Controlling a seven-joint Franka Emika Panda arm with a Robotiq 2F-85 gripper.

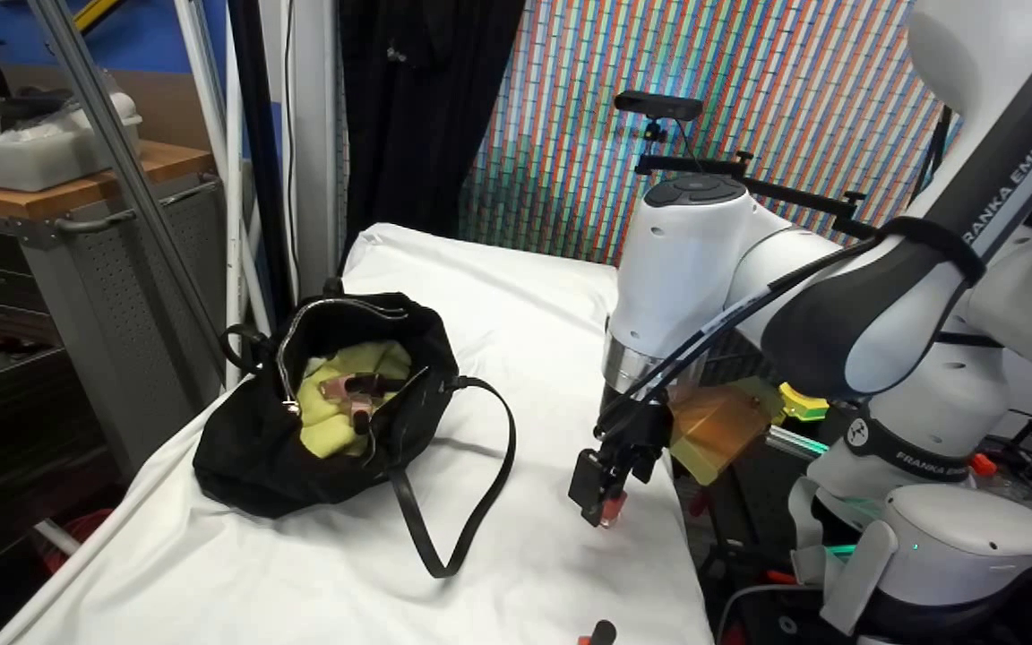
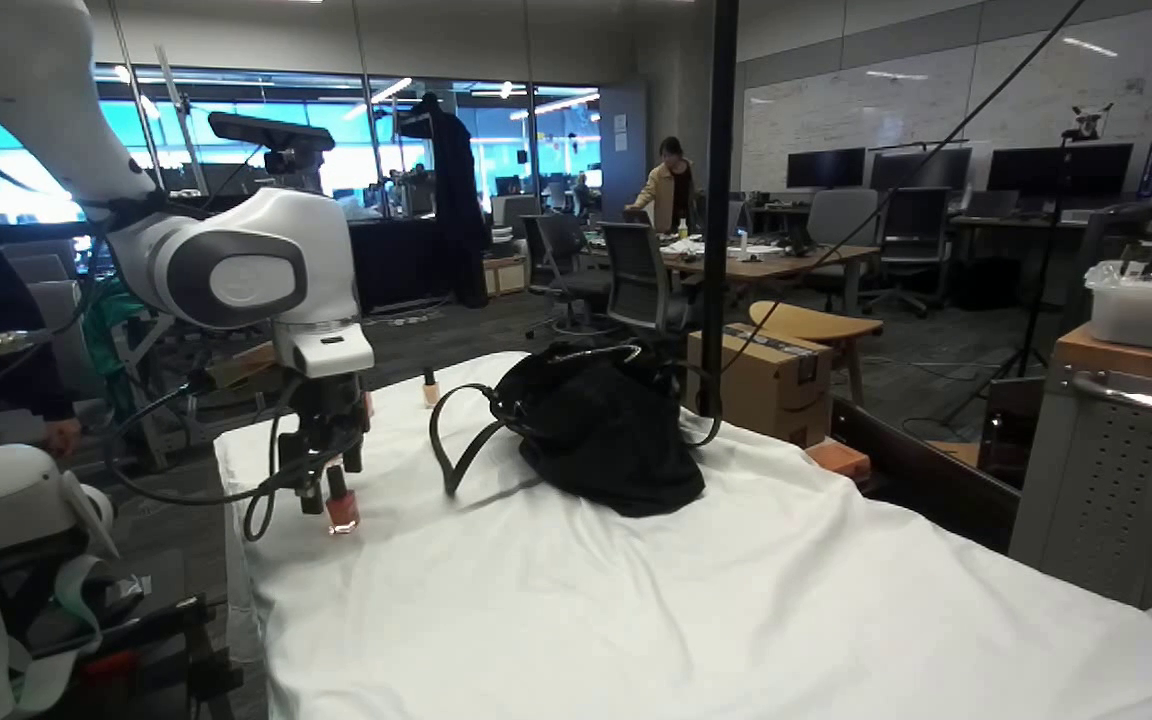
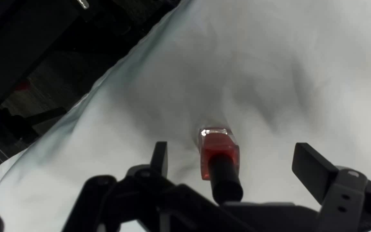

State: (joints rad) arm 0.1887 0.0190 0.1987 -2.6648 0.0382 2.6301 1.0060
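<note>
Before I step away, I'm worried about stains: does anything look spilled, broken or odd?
Nothing stands out: no spill shows on the white fabric cover. A red, black-capped bottle stands upright between the jaws of the open end effector. The black cloth handbag sags open, normal for soft bags.

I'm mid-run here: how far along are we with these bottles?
Looks done: small dark-capped items, seemingly bottles, lie on yellow cloth inside the open black bag. Under way: the gripper stands open, the red bottle between its parted fingers but not gripped, upright on the white sheet. Probably left: that red bottle and at least the orange bottle, both outside the bag.
</note>
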